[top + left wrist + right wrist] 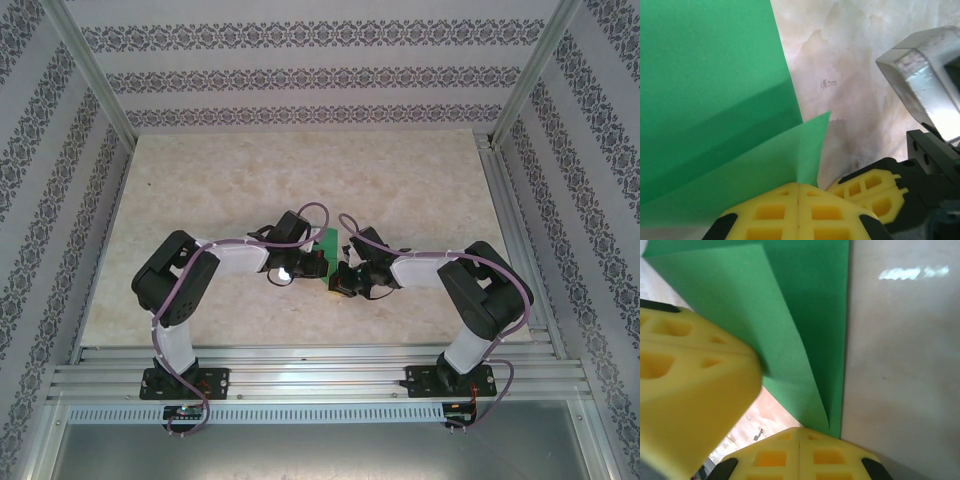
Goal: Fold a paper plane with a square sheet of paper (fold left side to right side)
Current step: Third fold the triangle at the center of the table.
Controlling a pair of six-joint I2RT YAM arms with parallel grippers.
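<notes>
The square sheet of paper (pixel 326 245) is seen at the middle of the bench (pixel 300 170), right between the two wrists where the arms meet. At the left gripper (pixel 799 192) the yellow fingers are pressed together with no gap, and a pointed green flap is pinched at their tips. The flap is raised off the rest of the sheet, which lies flat behind it with a shaded band across it. At the right gripper (pixel 800 437) the jaws are likewise closed, and a lower corner of the paper is caught where a lifted layer meets the sheet's straight edge. The two grippers are placed just beside each other.

The step in hand is judged to be an early fold: one side has been lifted and is being carried over toward the other. No dart shape is formed yet, so most of the task is left.

For the next move, the raised flap would need to be brought across until the edges line up. The other corner would need to be kept pinned so the sheet is not dragged along the bench. Only then should the crease be pressed flat.
</notes>
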